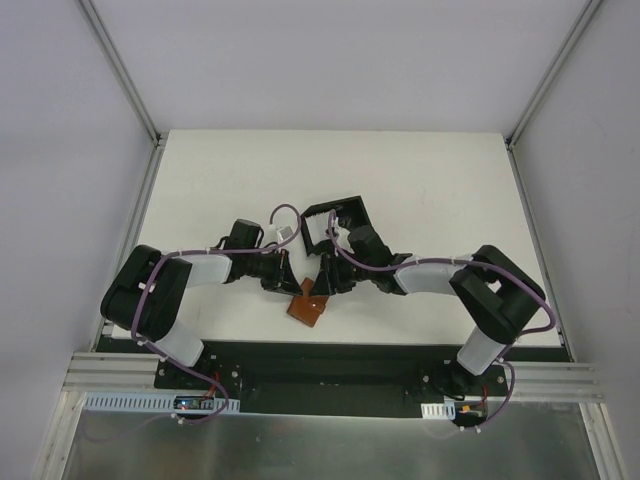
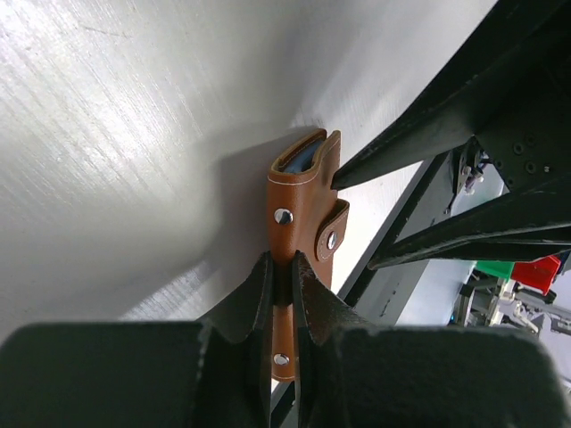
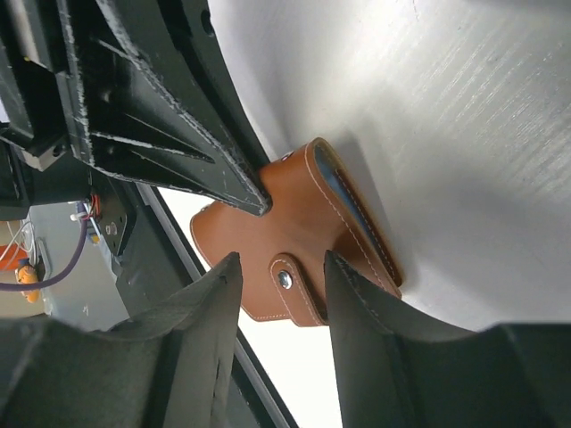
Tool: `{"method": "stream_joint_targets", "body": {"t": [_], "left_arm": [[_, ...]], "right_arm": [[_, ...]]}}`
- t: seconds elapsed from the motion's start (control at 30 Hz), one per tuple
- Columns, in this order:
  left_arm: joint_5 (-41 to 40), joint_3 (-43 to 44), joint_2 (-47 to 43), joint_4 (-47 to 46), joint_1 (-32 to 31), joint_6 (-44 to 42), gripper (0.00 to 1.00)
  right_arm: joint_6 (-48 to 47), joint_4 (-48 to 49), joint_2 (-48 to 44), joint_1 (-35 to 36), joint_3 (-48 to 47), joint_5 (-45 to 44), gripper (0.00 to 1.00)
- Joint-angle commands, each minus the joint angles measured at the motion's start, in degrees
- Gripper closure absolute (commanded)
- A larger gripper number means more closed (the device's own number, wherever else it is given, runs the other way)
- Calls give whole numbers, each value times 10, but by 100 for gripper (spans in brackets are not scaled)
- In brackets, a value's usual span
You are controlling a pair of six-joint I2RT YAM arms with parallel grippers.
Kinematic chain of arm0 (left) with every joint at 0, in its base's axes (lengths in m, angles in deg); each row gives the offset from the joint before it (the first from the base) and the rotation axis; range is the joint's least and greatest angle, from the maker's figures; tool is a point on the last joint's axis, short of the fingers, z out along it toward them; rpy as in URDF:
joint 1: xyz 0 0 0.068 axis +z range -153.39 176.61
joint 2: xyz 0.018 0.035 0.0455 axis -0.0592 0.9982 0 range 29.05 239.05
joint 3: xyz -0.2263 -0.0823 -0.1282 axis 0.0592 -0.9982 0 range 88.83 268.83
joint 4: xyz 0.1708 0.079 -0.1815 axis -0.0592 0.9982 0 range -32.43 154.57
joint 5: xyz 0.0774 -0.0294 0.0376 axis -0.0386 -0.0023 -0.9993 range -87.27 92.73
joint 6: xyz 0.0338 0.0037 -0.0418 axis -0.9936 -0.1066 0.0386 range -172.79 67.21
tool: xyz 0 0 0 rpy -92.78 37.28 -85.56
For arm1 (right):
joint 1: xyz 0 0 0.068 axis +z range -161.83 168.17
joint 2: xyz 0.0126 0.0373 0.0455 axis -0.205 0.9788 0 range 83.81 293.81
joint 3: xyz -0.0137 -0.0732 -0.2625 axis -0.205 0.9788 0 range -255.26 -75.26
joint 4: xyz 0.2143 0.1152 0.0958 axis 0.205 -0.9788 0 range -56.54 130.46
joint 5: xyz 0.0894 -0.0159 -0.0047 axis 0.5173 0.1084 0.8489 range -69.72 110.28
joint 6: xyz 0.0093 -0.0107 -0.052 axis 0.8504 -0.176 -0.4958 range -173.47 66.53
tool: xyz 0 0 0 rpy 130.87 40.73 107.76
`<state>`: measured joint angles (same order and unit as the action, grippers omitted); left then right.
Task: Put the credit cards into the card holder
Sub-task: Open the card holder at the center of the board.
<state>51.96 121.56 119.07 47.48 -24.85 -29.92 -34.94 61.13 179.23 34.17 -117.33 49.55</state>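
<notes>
Credit cards (image 2: 299,160) show only as a pale blue-grey edge inside the mouth of the brown card holder. We judge the step in hand to be opening the card holder. The card holder is raised off the table (image 1: 450,180) between the two arms, near the front edge. A black open box sits just behind the grippers, apart from the card holder.

Our left gripper (image 2: 284,263) is pressed together on the card holder's lower edge, pinching the leather. Our right gripper (image 3: 282,260) stands spread, with the snap strap between its fingers and no clear clamp on it.

Next, we think, the right fingers must close on the strap or front flap and peel it away while the left keeps its pinch. That calls for a steady counter-pull, so the card holder does not twist out.

We count one card holder, one black box and two grippers. How many cards lie inside we cannot tell, since only that one edge shows
</notes>
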Motion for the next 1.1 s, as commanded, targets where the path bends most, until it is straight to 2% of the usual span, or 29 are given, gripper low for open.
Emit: {"method": "stream_joint_targets", "body": {"t": [0.0,0.33,0.7,1.07], "left_arm": [[4,13,6,9,-6,-27,100],[-32,19,-3,9,-6,-17,100],[1,19,0,9,-6,-41,100],[-9,16,-5,10,-6,-44,100]], "right_arm": [[-20,16,17,-5,-21,32,56],[-34,-29,15,-4,-7,96,62],[-75,-68,12,-7,-18,62,58],[-80,-71,34,-35,-56,98,57]]}}
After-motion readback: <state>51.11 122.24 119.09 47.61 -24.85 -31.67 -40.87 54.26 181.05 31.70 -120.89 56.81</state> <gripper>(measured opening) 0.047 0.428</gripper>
